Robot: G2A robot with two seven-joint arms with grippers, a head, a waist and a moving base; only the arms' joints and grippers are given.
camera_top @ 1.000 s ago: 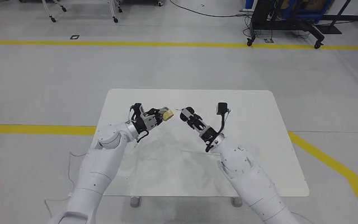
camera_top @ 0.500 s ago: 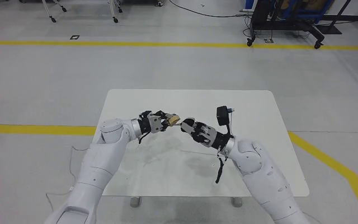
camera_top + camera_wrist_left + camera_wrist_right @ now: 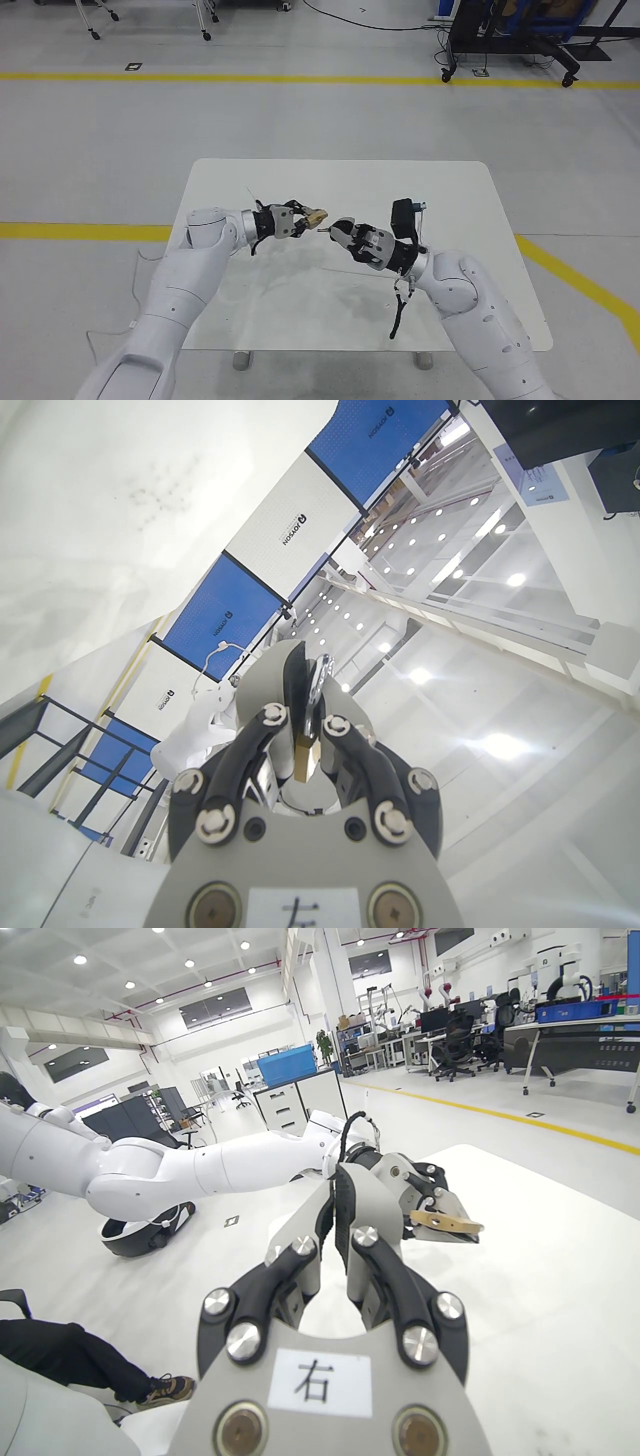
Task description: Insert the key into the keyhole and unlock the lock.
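Lock (image 3: 315, 214), brass, held above the middle of the white table (image 3: 450, 190), pinched in the left gripper (image 3: 302, 218), whose fingers are closed tight on it. Right gripper (image 3: 343, 228) sits at the lock's four o'clock, seen from above, fingers pressed together on the key (image 3: 324, 229). Its thin tip points at the lock, just beside it. Contact between them: cannot tell.

**Key mostly hidden**

From above, the small silver metal key (image 3: 325, 229) is too tiny to tell whether its tip touches the brass block padlock (image 3: 315, 215) left of it. Its grip end is buried between the pinched fingers of the right gripper (image 3: 335, 1188).
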